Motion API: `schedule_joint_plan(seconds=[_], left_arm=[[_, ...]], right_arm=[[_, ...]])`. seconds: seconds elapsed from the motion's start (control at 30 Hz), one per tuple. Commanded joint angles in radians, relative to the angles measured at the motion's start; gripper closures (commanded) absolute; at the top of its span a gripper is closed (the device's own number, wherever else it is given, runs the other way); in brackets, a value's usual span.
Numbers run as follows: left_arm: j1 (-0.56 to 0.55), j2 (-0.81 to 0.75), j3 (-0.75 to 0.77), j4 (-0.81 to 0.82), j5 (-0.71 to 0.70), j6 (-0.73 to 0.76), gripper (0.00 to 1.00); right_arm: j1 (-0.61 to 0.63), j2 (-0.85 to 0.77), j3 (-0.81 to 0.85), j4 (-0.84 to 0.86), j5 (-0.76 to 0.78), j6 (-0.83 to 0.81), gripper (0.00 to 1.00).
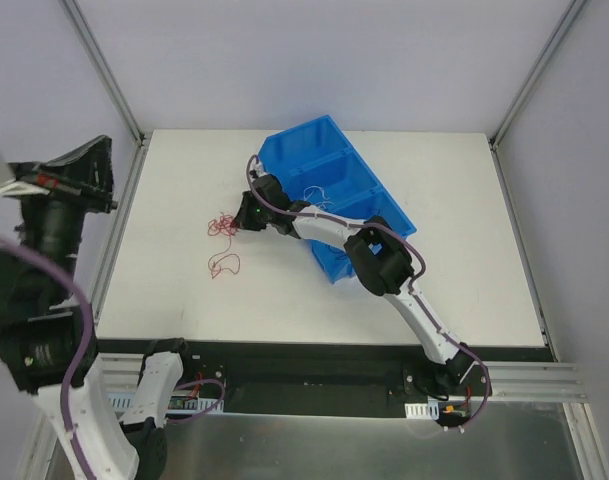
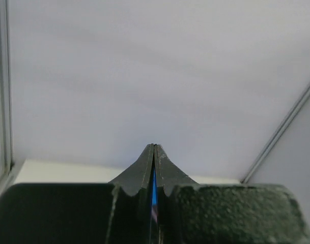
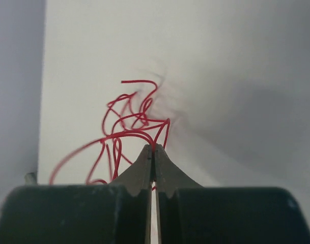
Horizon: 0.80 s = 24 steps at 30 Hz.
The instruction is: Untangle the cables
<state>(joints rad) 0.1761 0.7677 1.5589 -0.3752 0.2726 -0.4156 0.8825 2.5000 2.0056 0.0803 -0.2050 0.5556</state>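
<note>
A red cable tangle [image 1: 222, 225] lies on the white table [image 1: 184, 300] left of the blue bin, with a second red curl [image 1: 224, 265] just in front of it. My right gripper [image 1: 244, 216] reaches in from the right and is shut on a strand of the red cable [image 3: 122, 133] at its fingertips [image 3: 155, 148]. My right arm's own purple cable [image 1: 252, 162] curls at the bin's left corner. Faint white cable [image 1: 314, 192] lies inside the bin. My left gripper [image 1: 89, 165] is raised at the far left, shut and empty, and faces the wall [image 2: 155, 147].
The blue three-compartment bin [image 1: 334, 190] stands diagonally mid-table, under my right arm. Metal frame posts [image 1: 104, 70] stand at the back corners. The table's left edge [image 1: 119, 240] runs close to the red cables.
</note>
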Motion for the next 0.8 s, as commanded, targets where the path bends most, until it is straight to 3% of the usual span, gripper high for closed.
schedule_joint_plan(seconds=[0.0, 0.13, 0.33, 0.53, 0.6, 0.77], left_arm=[[-0.004, -0.001, 0.183, 0.062, -0.013, -0.038, 1.00], [-0.004, 0.016, 0.175, 0.062, 0.011, -0.089, 1.00], [-0.004, -0.024, -0.242, 0.055, 0.085, -0.124, 0.98], [-0.004, 0.093, -0.535, 0.036, 0.152, -0.075, 0.51], [-0.004, 0.183, -0.582, 0.035, 0.158, -0.037, 0.40], [-0.003, 0.477, -0.593, 0.044, 0.239, 0.003, 0.36]], right_arm=[[-0.023, -0.064, -0.027, -0.076, 0.084, -0.062, 0.99], [-0.040, -0.070, -0.030, -0.076, 0.061, -0.052, 0.99], [-0.045, -0.151, -0.085, -0.047, 0.009, -0.094, 0.82], [-0.053, -0.277, -0.178, 0.004, -0.017, -0.171, 0.63], [-0.062, -0.297, -0.205, 0.027, -0.036, -0.171, 0.59], [-0.063, -0.280, -0.226, 0.093, -0.074, -0.157, 0.51]])
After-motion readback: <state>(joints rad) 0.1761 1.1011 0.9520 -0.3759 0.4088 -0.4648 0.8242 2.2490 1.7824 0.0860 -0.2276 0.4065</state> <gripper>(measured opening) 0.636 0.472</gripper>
